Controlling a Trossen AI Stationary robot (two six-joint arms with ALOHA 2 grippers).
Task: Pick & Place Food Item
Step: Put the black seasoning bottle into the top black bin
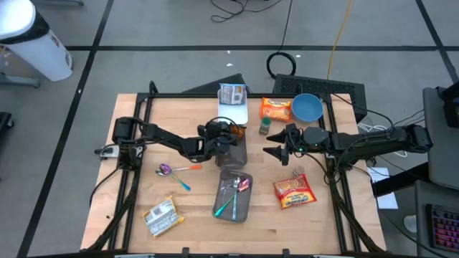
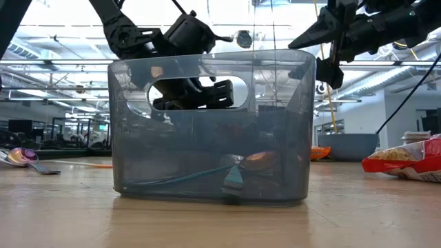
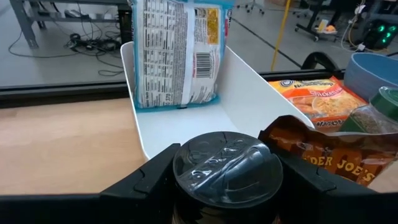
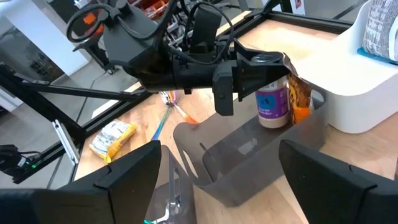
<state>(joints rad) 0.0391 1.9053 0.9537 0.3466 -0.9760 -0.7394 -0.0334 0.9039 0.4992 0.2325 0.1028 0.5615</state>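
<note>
Right wrist view is showing the left gripper (image 4: 264,71) pinching a small jar (image 4: 272,102) by its clear lid. The jar has a purple label and it is standing up. It is sitting in the gray bin (image 4: 261,152), at the end near the white tray (image 4: 367,93). An orange and brown snack bag (image 4: 298,93) is leaning right beside the jar, touching it.

Looking from the left wrist, the dark fingers (image 3: 143,180) are hugging both sides of the round lid. Just past the lid, the white tray is holding a noodle packet (image 3: 177,53) that is standing up against its back wall.

Going over to the right gripper (image 1: 272,152), its two fingers are spread wide and are holding nothing. It is hanging in the air just beside the gray bin, on the side away from the left arm.

Looking down from high up, a second gray bin (image 1: 233,195) is lying near the front of the table with some spoons or forks in it. A red noodle packet (image 1: 294,191) is lying near it. An orange noodle packet (image 1: 276,109) and a blue bowl (image 1: 307,107) are sitting at the back, beside the white tray. A spoon (image 1: 166,170) and a yellow packet (image 1: 161,217) are lying on the wooden table (image 1: 193,115) on the left arm's side
</note>
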